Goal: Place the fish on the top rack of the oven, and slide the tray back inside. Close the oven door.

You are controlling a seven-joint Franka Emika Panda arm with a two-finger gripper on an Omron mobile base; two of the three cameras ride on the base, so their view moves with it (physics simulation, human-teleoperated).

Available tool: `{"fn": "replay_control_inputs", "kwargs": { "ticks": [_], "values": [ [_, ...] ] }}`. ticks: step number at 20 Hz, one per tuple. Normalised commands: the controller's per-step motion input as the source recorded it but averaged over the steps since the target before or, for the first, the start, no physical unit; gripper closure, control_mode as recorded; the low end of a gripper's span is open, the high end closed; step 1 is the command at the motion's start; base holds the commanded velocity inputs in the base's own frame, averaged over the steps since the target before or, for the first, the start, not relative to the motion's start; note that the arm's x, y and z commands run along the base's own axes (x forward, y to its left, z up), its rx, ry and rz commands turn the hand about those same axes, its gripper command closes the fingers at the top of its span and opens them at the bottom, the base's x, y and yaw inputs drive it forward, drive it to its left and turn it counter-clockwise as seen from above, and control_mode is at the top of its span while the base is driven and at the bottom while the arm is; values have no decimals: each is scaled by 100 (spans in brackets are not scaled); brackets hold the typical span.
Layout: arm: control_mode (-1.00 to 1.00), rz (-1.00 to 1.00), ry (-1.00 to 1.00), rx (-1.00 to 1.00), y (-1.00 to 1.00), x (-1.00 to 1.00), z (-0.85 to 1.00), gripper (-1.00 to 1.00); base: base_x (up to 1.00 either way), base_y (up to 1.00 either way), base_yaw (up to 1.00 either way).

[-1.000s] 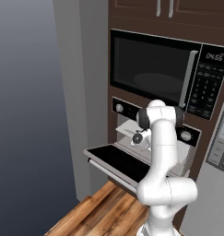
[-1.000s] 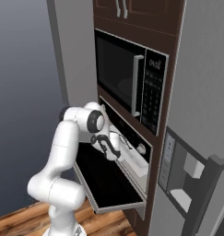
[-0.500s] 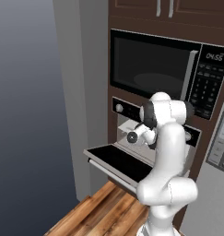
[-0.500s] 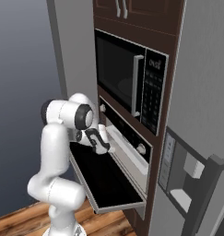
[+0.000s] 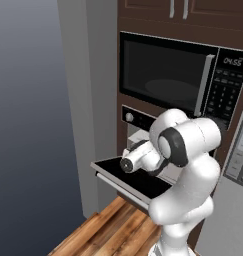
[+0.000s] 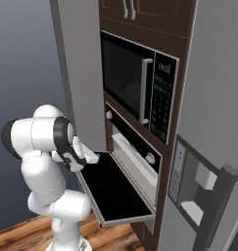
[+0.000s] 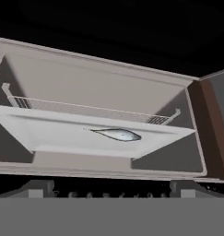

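Note:
The oven (image 6: 135, 142) stands with its black oven door (image 6: 110, 188) dropped flat. The hand view looks into the pale cavity. There a silvery fish (image 7: 117, 134) lies on the pale grey tray (image 7: 53, 131), the top rack, with a wire rack (image 7: 85, 110) behind it. My gripper (image 7: 111, 190) is open, its fingertips (image 7: 37, 188) wide apart with nothing between them. It hangs outside the cavity over the door's outer edge, pointing at the oven (image 5: 143, 125). In the right base view the gripper (image 6: 90, 158) is well short of the opening.
A black microwave (image 5: 163, 80) with a keypad sits right above the oven. The open door (image 5: 128, 180) juts out over the wooden floor (image 5: 108, 230). A grey wall panel (image 5: 88, 115) flanks the left side; a fridge dispenser (image 6: 199, 181) is to the right.
The arm has drawn back from the oven opening toward the door's outer edge, the elbow swinging out. The gripper stays open and empty. The door has not moved.

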Motion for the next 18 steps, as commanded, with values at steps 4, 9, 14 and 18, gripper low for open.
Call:
{"fn": "replay_control_inputs", "kwargs": {
  "ticks": [4, 9, 14, 18],
  "values": [
    [-100, -1, 4, 0, 100, -52, 94, -100, 0, 0, 0],
    [-100, -4, 8, -5, 100, -57, 45, -100, 0, 0, 0],
    [-100, -6, -6, -14, 100, -99, -15, -100, 0, 0, 0],
    [-100, -7, -22, -22, 100, -88, -36, -100, 0, 0, 0]
  ]
}}
